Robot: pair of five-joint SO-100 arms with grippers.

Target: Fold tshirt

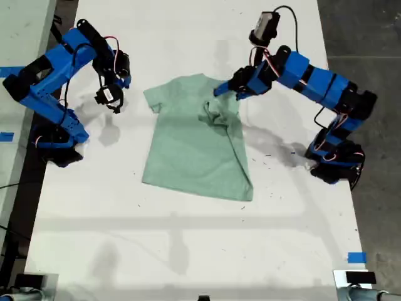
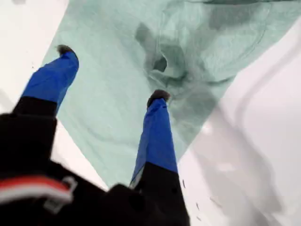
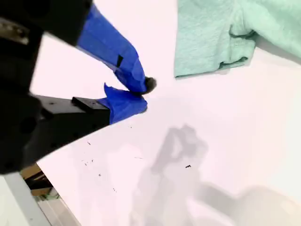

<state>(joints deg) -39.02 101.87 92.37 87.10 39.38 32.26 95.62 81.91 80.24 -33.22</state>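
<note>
Now the white counter (image 1: 188,238) carries the pale mint-green cloth tshirt (image 1: 194,147) near its middle, one sleeve folded inward. My first gripper (image 2: 112,71) hovers above it, jaws apart; my second gripper (image 3: 146,96) hangs beside the other sleeve, jaws together.

A long white table (image 1: 188,238) carries everything here. Its top is smooth, marked with small dark specks and soft shadows. The pale mint-green tshirt (image 1: 194,157) lies directly on it, about midway between the two long edges and nearer the far end, spread mostly flat with one side folded in over the body and a small bunched patch near the collar. Two blue arm bases sit on the table, one by each long edge. A strip of blue tape (image 1: 356,257) sticks near the near corner on the exterior view's right.
</note>
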